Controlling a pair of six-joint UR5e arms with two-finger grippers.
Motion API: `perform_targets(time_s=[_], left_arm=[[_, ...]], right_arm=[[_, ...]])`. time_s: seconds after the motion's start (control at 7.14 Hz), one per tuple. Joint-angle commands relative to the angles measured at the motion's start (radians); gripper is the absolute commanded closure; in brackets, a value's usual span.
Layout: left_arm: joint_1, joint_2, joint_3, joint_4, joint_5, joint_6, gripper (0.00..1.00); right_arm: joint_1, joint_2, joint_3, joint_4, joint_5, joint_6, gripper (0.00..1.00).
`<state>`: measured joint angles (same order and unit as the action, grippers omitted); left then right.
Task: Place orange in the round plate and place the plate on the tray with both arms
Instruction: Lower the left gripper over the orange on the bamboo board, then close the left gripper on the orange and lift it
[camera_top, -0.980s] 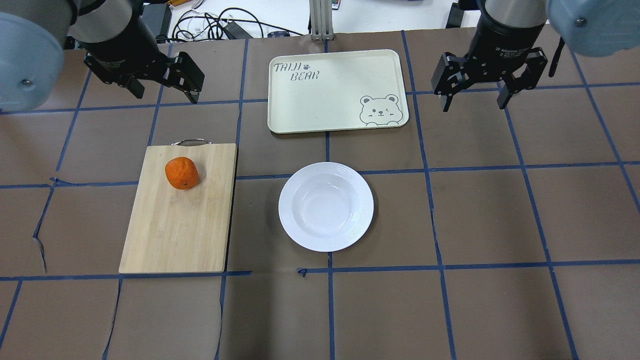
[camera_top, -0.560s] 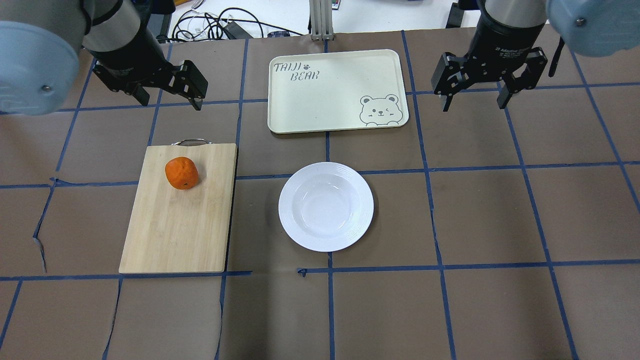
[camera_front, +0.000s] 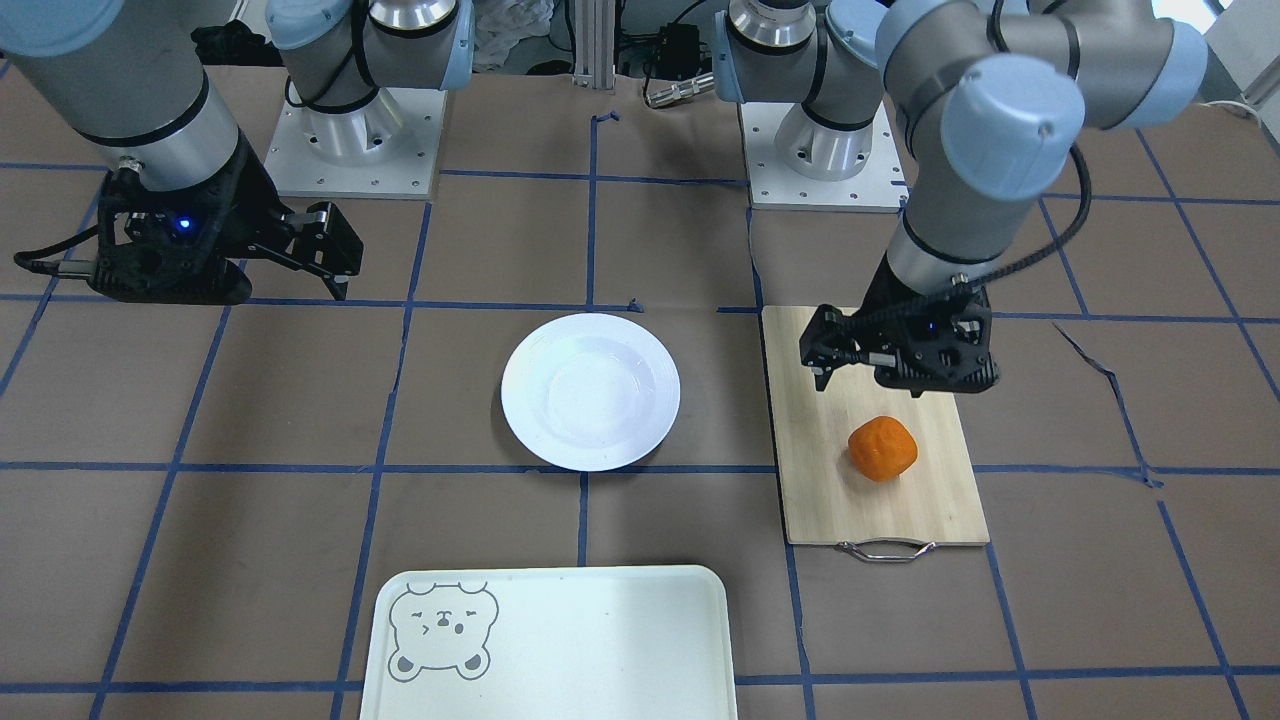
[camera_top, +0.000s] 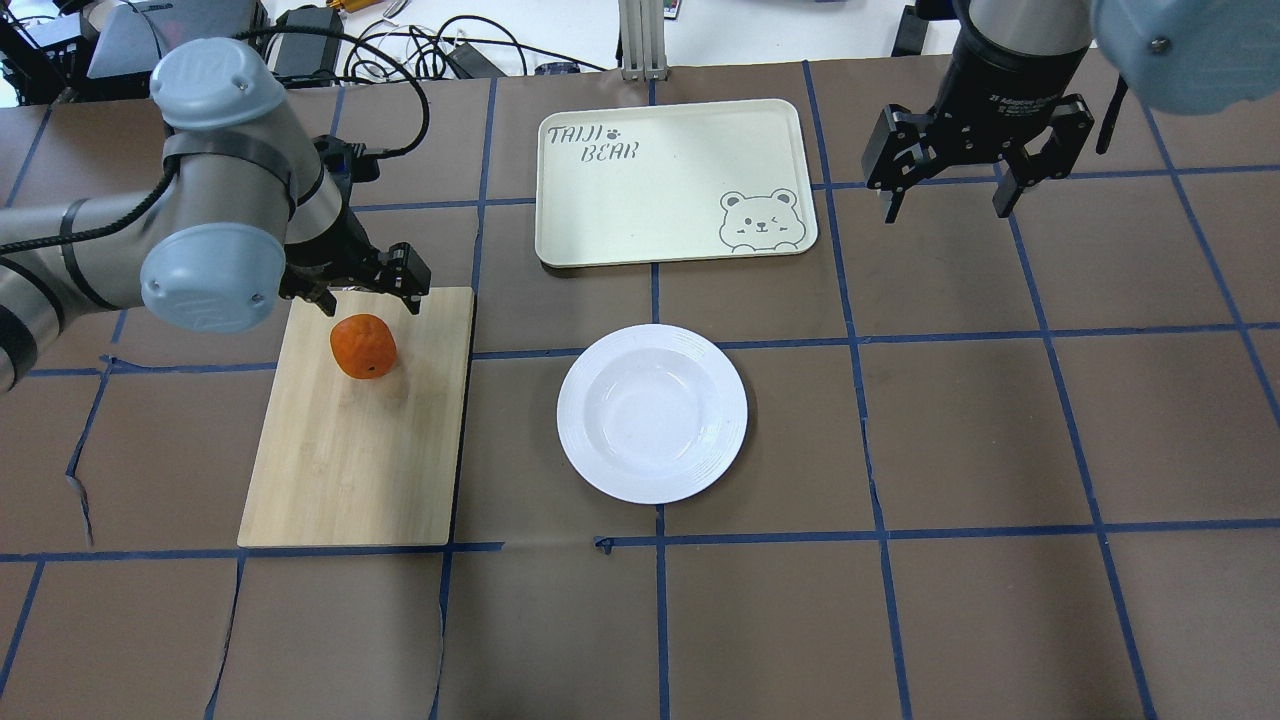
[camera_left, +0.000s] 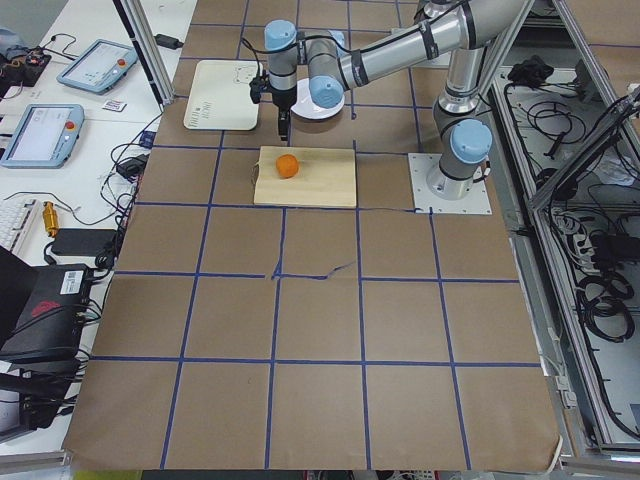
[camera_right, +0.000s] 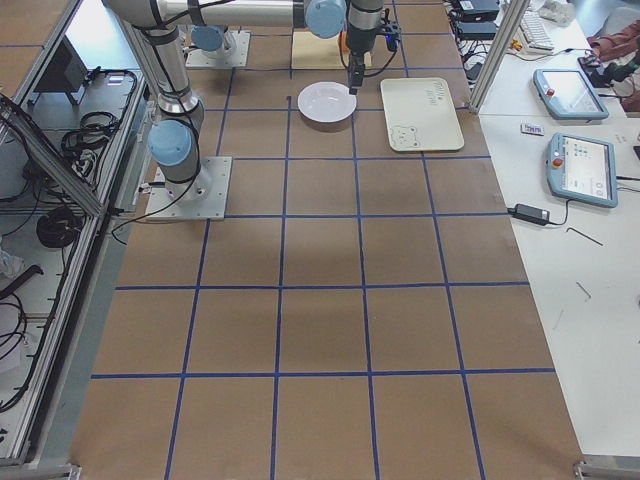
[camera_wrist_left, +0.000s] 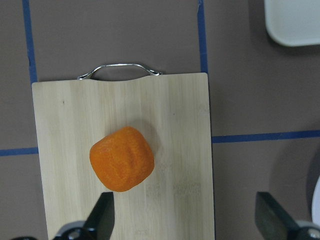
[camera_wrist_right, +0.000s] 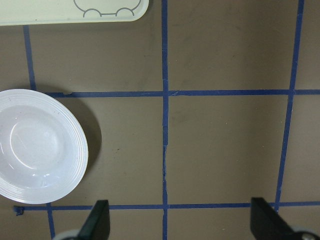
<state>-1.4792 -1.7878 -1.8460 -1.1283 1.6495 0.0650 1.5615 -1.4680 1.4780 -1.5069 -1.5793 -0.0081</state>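
Note:
The orange (camera_top: 363, 346) lies on the far part of a bamboo cutting board (camera_top: 350, 460). My left gripper (camera_top: 372, 300) hangs open above it. In the left wrist view the orange (camera_wrist_left: 122, 158) sits above and left of the gap between the open fingers (camera_wrist_left: 102, 217). The round plate (camera_top: 652, 413) is empty at the table's middle, and the tray (camera_top: 660, 180) lies empty behind it. My right gripper (camera_top: 946, 212) hovers open to the right of the tray, holding nothing. Its wrist view shows the round plate (camera_wrist_right: 37, 145) at the left.
The cutting board (camera_front: 880, 510) has a metal handle (camera_front: 886, 549) at its far end. Blue tape lines cross the brown table cover. Cables and boxes sit past the table's far edge (camera_top: 440, 50). Both arm bases (camera_front: 350, 130) stand on the robot's side.
My left arm has swung down and toward the board, bringing its open gripper close above the orange. The right arm, the plate, the tray and the orange have stayed put.

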Motion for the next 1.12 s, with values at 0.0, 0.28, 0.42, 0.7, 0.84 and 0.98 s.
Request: perform_targets(time_s=[0.0, 0.28, 0.42, 0.7, 0.84, 0.98], left_arm=[[0.008, -0.047, -0.036, 0.015, 0.102, -0.034, 0.00], [0.017, -0.077, -0.030, 0.033, 0.095, -0.031, 0.00], [0.020, -0.099, -0.027, 0.054, 0.095, -0.022, 0.00], [0.022, -0.130, -0.027, 0.097, 0.099, 0.010, 0.00], [0.022, -0.137, -0.027, 0.117, 0.093, 0.013, 0.00], [0.022, -0.142, -0.027, 0.148, 0.095, 0.018, 0.45]], right_arm=[[0.000, 0.000, 0.001, -0.002, 0.001, -0.001, 0.00], [0.002, -0.002, -0.001, -0.007, 0.001, 0.000, 0.00], [0.002, 0.000, 0.001, -0.001, 0.001, 0.000, 0.00], [0.002, 0.000, 0.001, -0.001, 0.001, 0.000, 0.00], [0.002, 0.000, 0.001, 0.001, 0.001, 0.000, 0.00], [0.002, 0.000, 0.001, 0.002, 0.001, 0.000, 0.00]])
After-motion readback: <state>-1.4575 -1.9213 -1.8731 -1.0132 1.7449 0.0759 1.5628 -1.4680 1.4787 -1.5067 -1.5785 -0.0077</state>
